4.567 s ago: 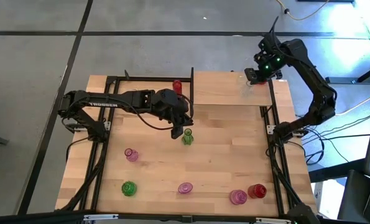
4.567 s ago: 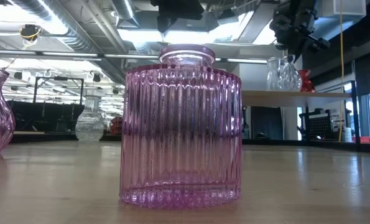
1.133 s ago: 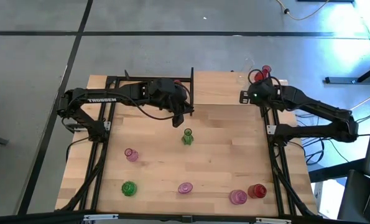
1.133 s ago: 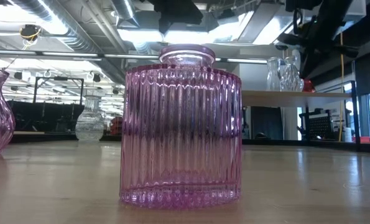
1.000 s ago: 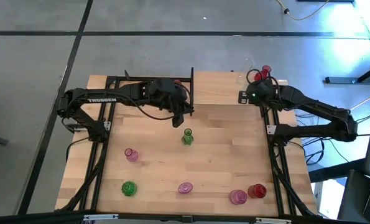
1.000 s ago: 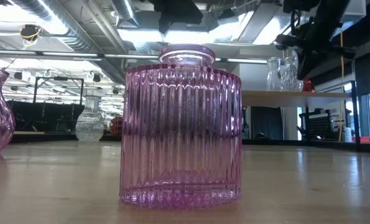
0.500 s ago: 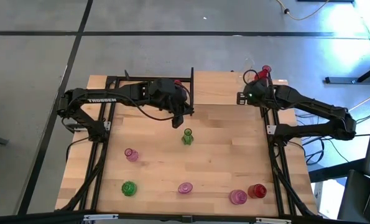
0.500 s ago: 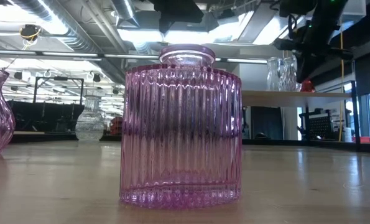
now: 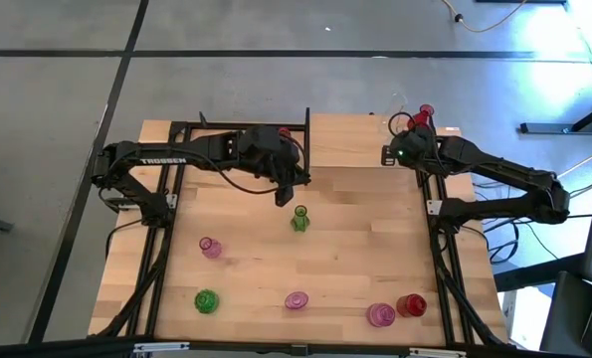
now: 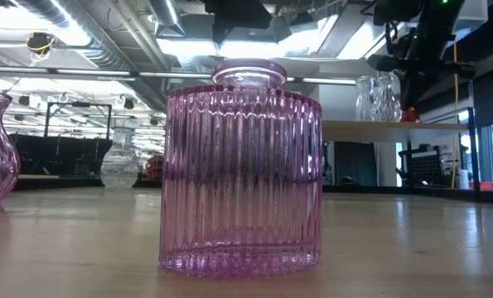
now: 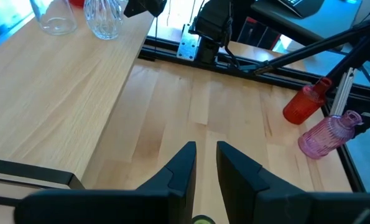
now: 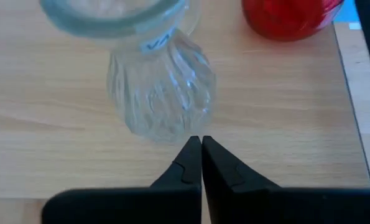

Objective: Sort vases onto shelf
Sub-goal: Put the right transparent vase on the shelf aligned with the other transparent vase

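From above you have at least seven vases point(image 9: 300, 218) left on the desk point(image 9: 355, 249); the right wrist view shows your right tool point(image 12: 201, 144) pinched empty beside a clear vase point(image 12: 161, 93) on the shelf point(image 12: 48, 137), and the left wrist view your left tool point(image 11: 204, 163) narrow, empty.

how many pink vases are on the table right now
3. One pink vase sits at the left, one at the near edge's middle, one near right beside the red vase. Others may be hidden behind the arms.
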Controlling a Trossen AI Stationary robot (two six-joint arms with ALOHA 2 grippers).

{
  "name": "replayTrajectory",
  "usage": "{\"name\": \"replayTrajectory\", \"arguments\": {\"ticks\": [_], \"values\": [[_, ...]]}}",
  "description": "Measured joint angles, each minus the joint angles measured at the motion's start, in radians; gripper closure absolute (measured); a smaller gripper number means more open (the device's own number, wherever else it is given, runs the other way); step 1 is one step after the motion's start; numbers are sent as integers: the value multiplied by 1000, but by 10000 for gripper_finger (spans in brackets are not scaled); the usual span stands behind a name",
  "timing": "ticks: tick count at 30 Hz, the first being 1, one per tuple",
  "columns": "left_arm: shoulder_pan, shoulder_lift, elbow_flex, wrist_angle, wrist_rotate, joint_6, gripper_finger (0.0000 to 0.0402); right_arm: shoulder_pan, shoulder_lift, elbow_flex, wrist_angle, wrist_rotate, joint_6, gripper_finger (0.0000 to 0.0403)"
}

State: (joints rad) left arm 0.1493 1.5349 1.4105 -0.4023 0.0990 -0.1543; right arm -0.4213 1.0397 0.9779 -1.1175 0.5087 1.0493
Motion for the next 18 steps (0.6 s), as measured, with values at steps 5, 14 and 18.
{"name": "replayTrajectory", "arguments": {"ticks": [5,14,18], "values": [[0,0,0,0,0,0,344,0,0,0,27,15,-5,403],[-2,0,0,0,0,0,344,0,0,0,59,40,-20,403],[-2,0,0,0,0,0,344,-26,8,1,76,23,-38,403]]}}
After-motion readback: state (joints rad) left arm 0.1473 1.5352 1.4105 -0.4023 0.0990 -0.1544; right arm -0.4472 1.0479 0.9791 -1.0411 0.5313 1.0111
